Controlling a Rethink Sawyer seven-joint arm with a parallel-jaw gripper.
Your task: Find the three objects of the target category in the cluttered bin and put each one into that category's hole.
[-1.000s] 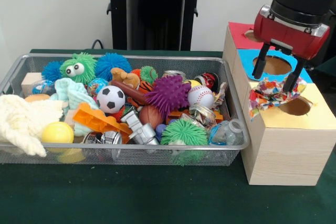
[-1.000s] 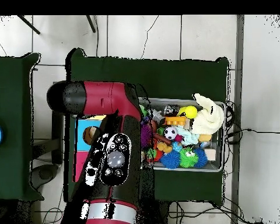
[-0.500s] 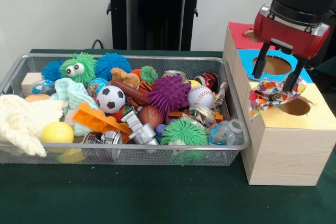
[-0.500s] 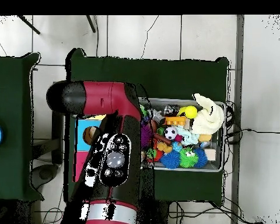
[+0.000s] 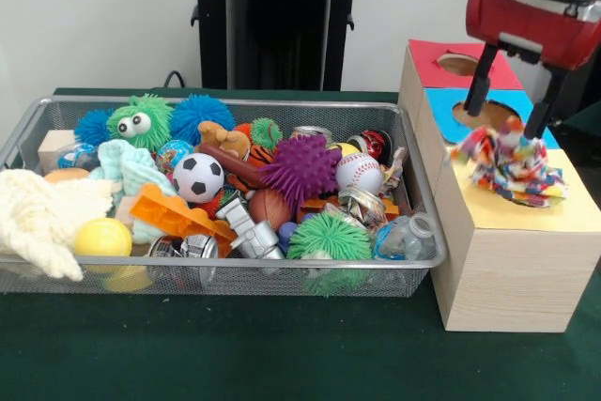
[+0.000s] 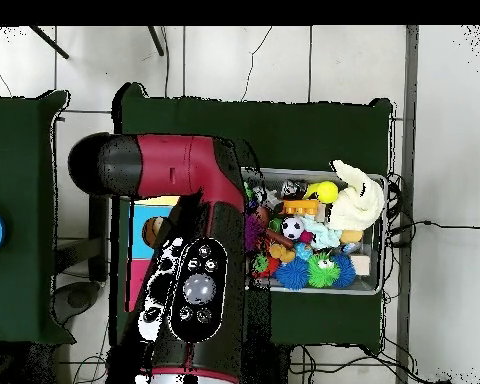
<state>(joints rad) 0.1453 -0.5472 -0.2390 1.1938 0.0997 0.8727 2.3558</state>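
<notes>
front view: the bin [image 5: 221, 196], a long wire-mesh basket, is set on the green table [image 5: 282, 354] just left of the wooden box [image 5: 498, 232], its right rim almost touching the box's side. it is packed with toys: a soccer ball [image 5: 198, 177], a purple spiky ball [image 5: 302, 168], a baseball [image 5: 359, 172], a green fuzzy creature with eyes [image 5: 138, 121], a yellow ball [image 5: 102, 238] and a cream cloth [image 5: 38, 218] at the end furthest from the box. the box top is split into red, blue and yellow panels, each with a round hole. the gripper [image 5: 513, 105] is seen above the box, over the blue and yellow panels, its two black fingers spread apart. a crumpled multicoloured wrapper [image 5: 510, 164] lies on the yellow panel, over its hole, with its top between the fingertips.

overhead view: the box is mostly covered by the red and black arm [image 6: 189, 260]; only a strip of its coloured top is shown. the bin [image 6: 376, 181] is placed right of the box. the gripper is hidden under the arm.
</notes>
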